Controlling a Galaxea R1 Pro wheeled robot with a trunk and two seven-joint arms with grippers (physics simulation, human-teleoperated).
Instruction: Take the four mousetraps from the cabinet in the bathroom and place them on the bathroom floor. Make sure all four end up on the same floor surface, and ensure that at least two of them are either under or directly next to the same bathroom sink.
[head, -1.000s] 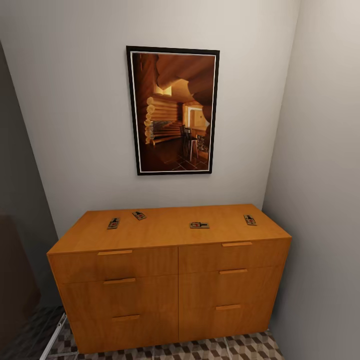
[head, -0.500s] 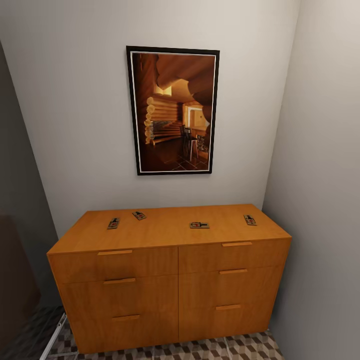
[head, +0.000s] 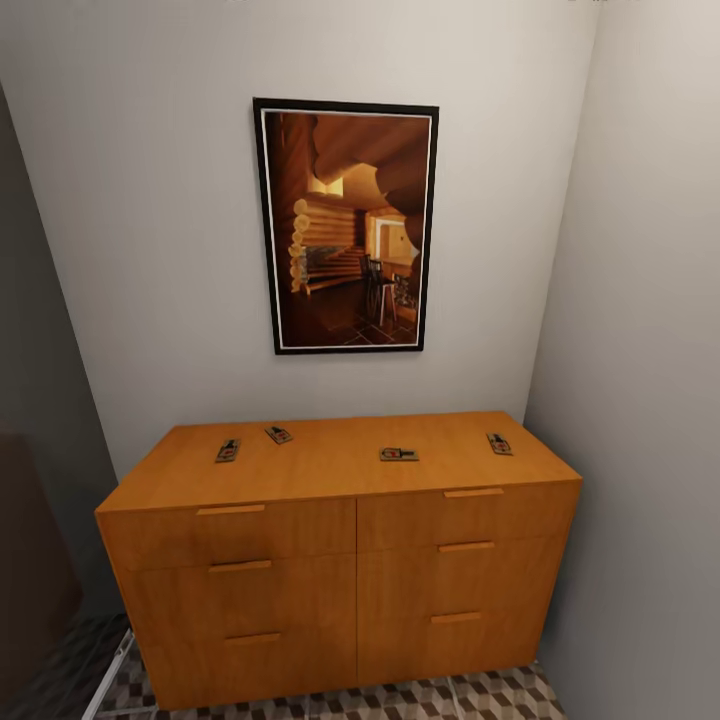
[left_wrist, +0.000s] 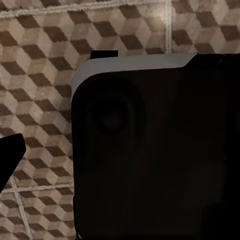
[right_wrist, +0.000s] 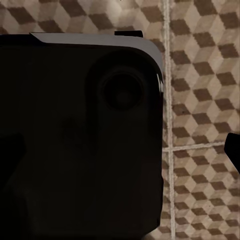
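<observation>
From the head view we are standing before the cabinet (head: 340, 560), facing it in a narrow alcove with pale walls and a framed picture (head: 346, 226) of a log interior hanging above. All four mousetraps are lying on the cabinet's flat top, well apart: the first mousetrap (head: 227, 450) and second mousetrap (head: 278, 434) toward our left, the third mousetrap (head: 398, 454) near the middle, the fourth mousetrap (head: 499, 443) toward our right. None is taken yet, so we are judging this as the approach step; the next move calls for bringing an arm up over the top.

In the left wrist view we are looking past a dark rounded body (left_wrist: 155, 150) at the bathroom floor (left_wrist: 40, 75), cube-patterned tiles with pale grout. We cannot tell whether this claw is spread or pressed together.

In the right wrist view a similar dark housing (right_wrist: 80, 135) is hanging over the same tiles, and here too the claw's state is unclear. Both claws are low, with the traps well above them.
</observation>
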